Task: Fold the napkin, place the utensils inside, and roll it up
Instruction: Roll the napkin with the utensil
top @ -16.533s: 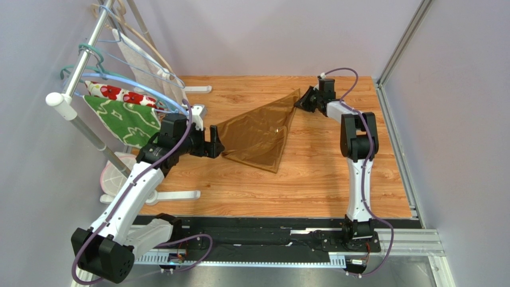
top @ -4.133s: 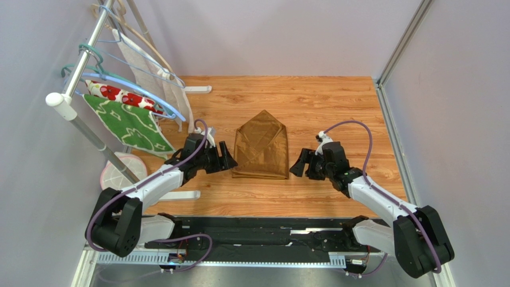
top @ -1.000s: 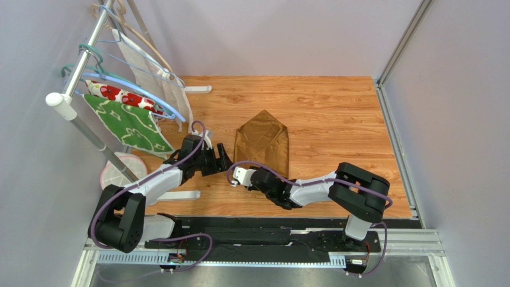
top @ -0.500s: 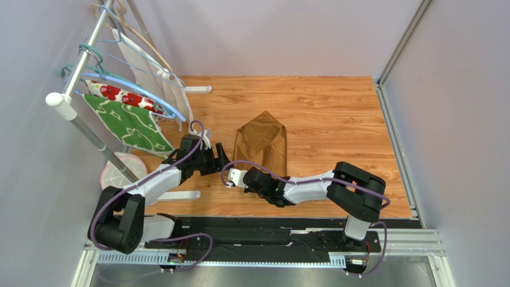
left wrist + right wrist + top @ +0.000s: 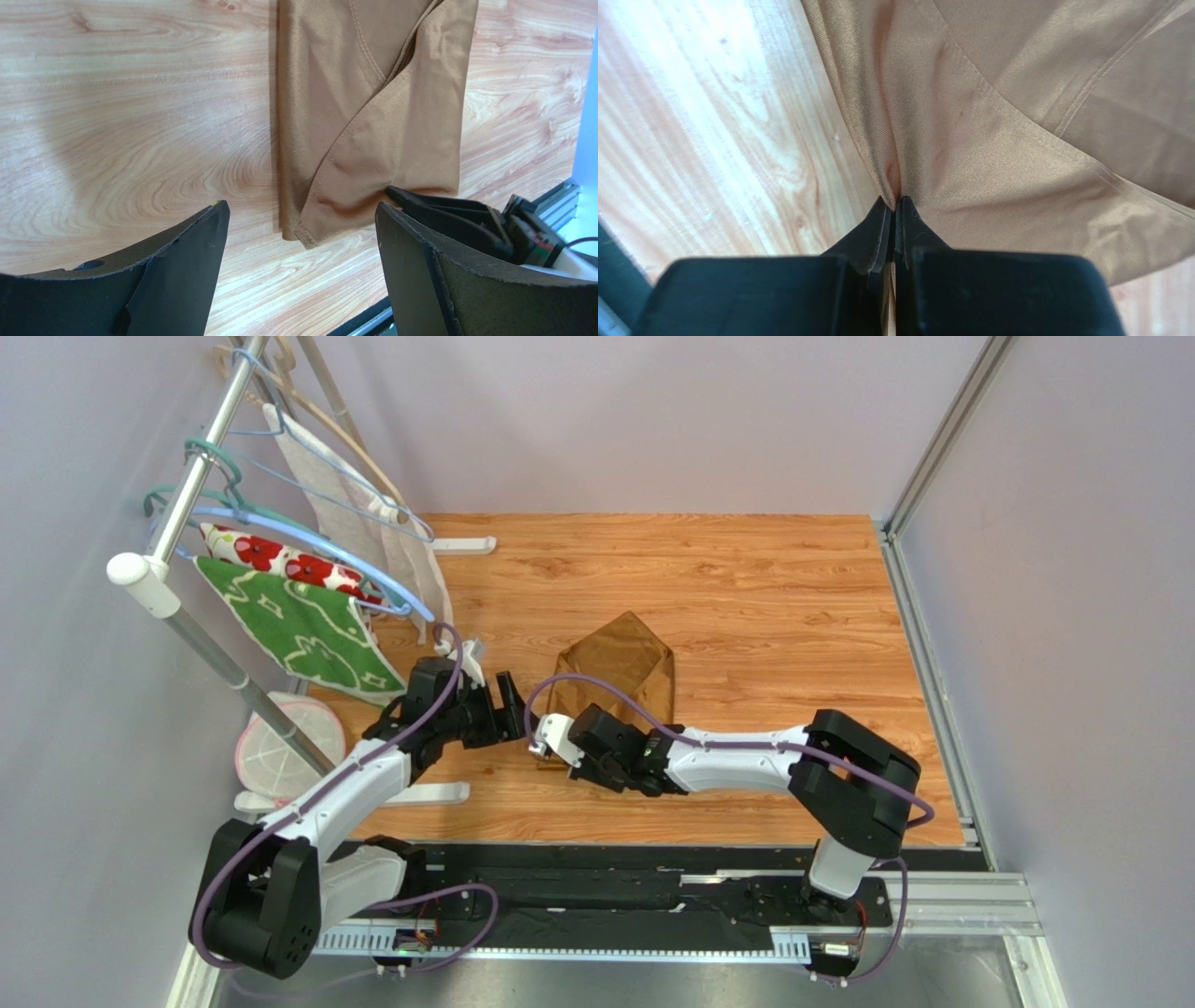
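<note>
Pinches the napkin (image 5: 624,661) by its lower left edge in the shut right claw (image 5: 894,203), cloth running up the frame, with the left claw (image 5: 302,210) wide open just left.

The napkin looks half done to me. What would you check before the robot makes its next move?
1. Napkin folded: ok. Its flaps lie crossed over each other, like an envelope.
2. Right gripper holding the cloth: ok. It is shut on the napkin's near edge.
3. How many layers are in that pinch: cannot tell. The fold hides them.
4. Left gripper free to help: ok. It is open at the napkin's left corner and holds nothing.
5. Utensils ready to go inside: not ok. None shows in any view.
</note>
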Tool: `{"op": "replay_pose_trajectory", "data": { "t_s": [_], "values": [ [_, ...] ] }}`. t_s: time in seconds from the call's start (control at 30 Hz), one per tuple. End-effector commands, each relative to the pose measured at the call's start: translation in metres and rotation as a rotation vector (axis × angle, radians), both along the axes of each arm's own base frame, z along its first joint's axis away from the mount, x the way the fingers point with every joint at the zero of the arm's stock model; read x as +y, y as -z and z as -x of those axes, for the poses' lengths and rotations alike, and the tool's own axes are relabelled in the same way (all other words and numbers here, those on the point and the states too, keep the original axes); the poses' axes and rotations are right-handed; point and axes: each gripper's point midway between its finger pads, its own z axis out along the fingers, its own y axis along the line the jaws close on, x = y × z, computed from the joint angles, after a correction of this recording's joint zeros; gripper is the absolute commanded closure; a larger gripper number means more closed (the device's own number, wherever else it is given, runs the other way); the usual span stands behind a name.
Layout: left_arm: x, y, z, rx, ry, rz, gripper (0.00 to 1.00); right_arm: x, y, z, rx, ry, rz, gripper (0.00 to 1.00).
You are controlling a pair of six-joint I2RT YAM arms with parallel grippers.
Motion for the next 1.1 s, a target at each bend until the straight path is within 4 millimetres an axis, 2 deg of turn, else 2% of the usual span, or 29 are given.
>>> {"op": "replay_pose_trajectory", "data": {
  "t_s": [0.0, 0.3, 0.5, 0.87, 1.07],
  "values": [
    [0.002, 0.001, 0.003, -0.009, 0.004, 0.0, 0.14, 0.011, -0.02, 0.015, 0.158, -0.005, -0.103, 1.0],
    [-0.014, 0.01, 0.012, 0.041, 0.049, 0.097, 0.14, 0.012, -0.022, 0.006, 0.368, 0.026, -0.194, 1.0],
    [-0.027, 0.019, 0.014, 0.085, 0.071, 0.171, 0.15, 0.011, -0.022, -0.001, 0.448, 0.035, -0.219, 1.0],
    [-0.03, 0.021, 0.004, 0.092, 0.008, 0.22, 0.16, 0.008, -0.012, -0.004, 0.459, 0.047, -0.207, 1.0],
    [-0.032, 0.034, 0.009, 0.144, 0.021, 0.22, 0.23, 0.007, -0.012, -0.005, 0.451, 0.056, -0.214, 1.0]
  ]
}}
